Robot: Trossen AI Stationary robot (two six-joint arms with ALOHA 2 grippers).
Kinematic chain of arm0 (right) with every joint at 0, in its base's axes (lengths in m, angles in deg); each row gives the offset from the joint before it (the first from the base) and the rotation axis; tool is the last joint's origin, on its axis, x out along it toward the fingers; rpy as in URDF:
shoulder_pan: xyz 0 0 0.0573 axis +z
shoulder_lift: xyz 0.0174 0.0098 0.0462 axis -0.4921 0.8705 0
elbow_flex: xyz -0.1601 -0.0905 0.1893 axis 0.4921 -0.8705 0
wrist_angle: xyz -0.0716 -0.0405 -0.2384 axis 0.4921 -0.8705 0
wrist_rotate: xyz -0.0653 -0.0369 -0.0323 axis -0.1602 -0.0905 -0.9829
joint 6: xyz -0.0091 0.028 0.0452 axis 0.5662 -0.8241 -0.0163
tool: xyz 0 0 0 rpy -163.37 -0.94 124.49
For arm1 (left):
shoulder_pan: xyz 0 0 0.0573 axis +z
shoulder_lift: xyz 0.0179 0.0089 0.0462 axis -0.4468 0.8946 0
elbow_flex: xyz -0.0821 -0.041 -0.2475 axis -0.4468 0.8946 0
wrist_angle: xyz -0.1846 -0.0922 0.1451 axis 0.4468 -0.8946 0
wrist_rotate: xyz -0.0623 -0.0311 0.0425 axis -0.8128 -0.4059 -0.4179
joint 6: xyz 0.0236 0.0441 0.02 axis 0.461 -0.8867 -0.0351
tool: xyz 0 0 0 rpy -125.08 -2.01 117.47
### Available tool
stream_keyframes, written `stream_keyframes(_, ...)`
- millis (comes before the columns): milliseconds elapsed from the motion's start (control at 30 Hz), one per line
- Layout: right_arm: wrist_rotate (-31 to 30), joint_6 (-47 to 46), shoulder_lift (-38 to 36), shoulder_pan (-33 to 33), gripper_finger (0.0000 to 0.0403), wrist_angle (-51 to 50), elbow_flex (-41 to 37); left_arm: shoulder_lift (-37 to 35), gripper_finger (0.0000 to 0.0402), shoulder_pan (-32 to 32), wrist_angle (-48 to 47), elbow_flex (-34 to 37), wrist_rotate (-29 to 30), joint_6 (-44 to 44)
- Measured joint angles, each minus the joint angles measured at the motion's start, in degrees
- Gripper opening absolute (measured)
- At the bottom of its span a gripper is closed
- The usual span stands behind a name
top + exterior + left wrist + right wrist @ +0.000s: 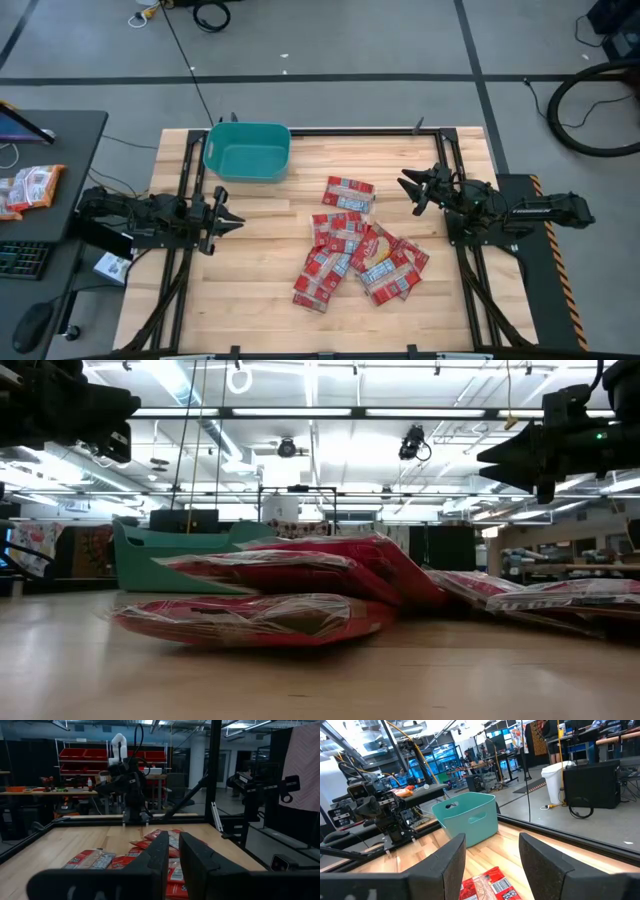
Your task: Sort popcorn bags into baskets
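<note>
**On the table: overlapping packets invite a double pick**

At the left edge the left gripper (228, 218) hovers with fingers nearly together, holding nothing. The empty teal basket (247, 152) sits at the back. The popcorn bags (352, 250) lie heaped mid-table, overlapping, so one grab may drag a neighbour along or slip on the film. The right gripper (412, 188), fingers spread and empty, hangs near the heap.

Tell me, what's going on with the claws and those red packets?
Left gripper nearly shut, right gripper open, both empty. Popcorn bags piled mid-table, teal basket empty. Nothing blocking.
</note>
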Motion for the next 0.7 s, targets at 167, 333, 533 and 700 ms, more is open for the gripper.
stream_keyframes(167, 0.0, 0.0, 0.0, 0.0, 0.0189, 0.0, 0.0, 0.0, 0.0048, 0.0, 0.0, 0.0, 0.0, 0.0)
stream_keyframes(333, 0.0, 0.0, 0.0, 0.0, 0.0189, 0.0, 0.0, 0.0, 0.0048, 0.0, 0.0, 0.0, 0.0, 0.0)
stream_keyframes(533, 0.0, 0.0, 0.0, 0.0, 0.0189, 0.0, 0.0, 0.0, 0.0048, 0.0, 0.2, 0.0, 0.0, 0.8)
stream_keyframes(700, 0.0, 0.0, 0.0, 0.0, 0.0189, 0.0, 0.0, 0.0, 0.0048, 0.0, 6.2, 0.0, 0.8, 9.8)
